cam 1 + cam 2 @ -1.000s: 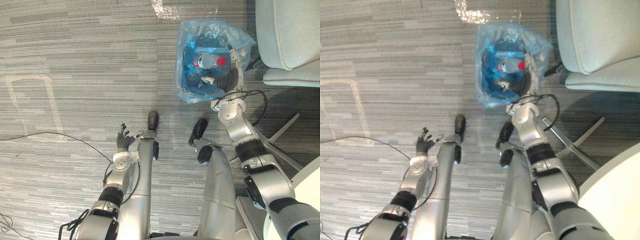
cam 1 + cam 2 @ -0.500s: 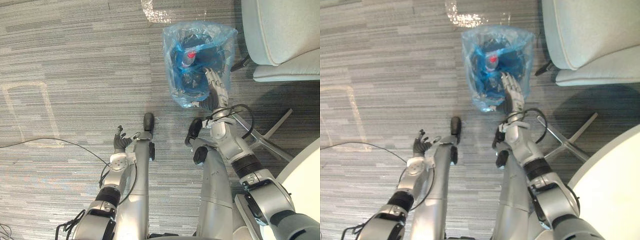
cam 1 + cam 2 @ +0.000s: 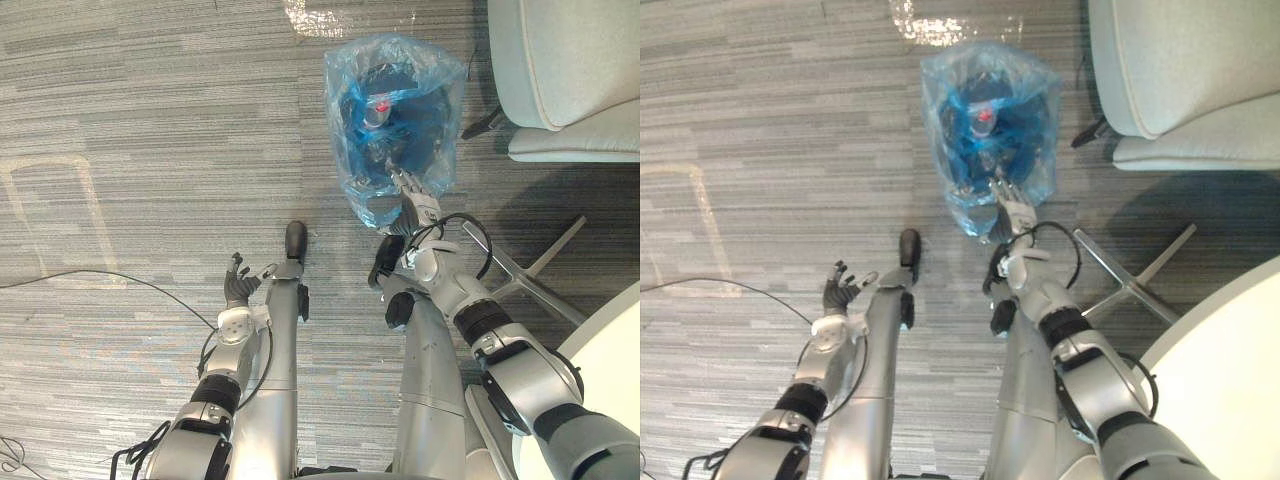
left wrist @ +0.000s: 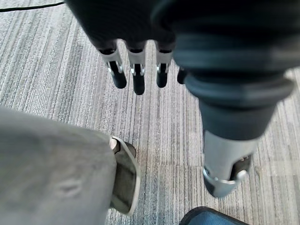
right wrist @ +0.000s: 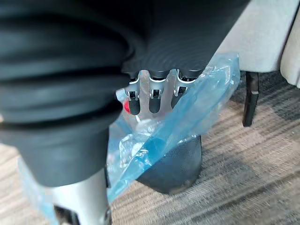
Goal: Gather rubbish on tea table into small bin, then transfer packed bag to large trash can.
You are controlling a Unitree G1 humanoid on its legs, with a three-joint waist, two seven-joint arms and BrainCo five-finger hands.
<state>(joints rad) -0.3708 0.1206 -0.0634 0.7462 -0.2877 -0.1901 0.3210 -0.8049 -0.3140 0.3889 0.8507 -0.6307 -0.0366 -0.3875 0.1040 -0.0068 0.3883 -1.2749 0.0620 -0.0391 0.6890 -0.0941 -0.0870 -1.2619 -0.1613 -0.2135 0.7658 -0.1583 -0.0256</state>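
Grey striped carpet (image 3: pixel 150 150) underlies everything. Left hand (image 3: pixel 238 290) hangs nearest, fingers loosely spread, empty. Right hand (image 3: pixel 413 212), fingers straight and holding nothing, sits at the near side of a rubbish-filled blue plastic bag (image 3: pixel 440 150) lining a small black mesh bin (image 5: pixel 173 164). Beyond that hand stands a pale grey chair (image 3: pixel 570 60).

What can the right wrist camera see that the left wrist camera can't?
The right wrist view shows the right robot hand, fingers straight, beside the blue rubbish bag that lines the dark small bin. There is a red cap inside, and behind it a grey chair with its dark chair leg. The left wrist view shows the left robot hand, fingers straight, hanging above the grey striped carpet. Both views share that carpet.
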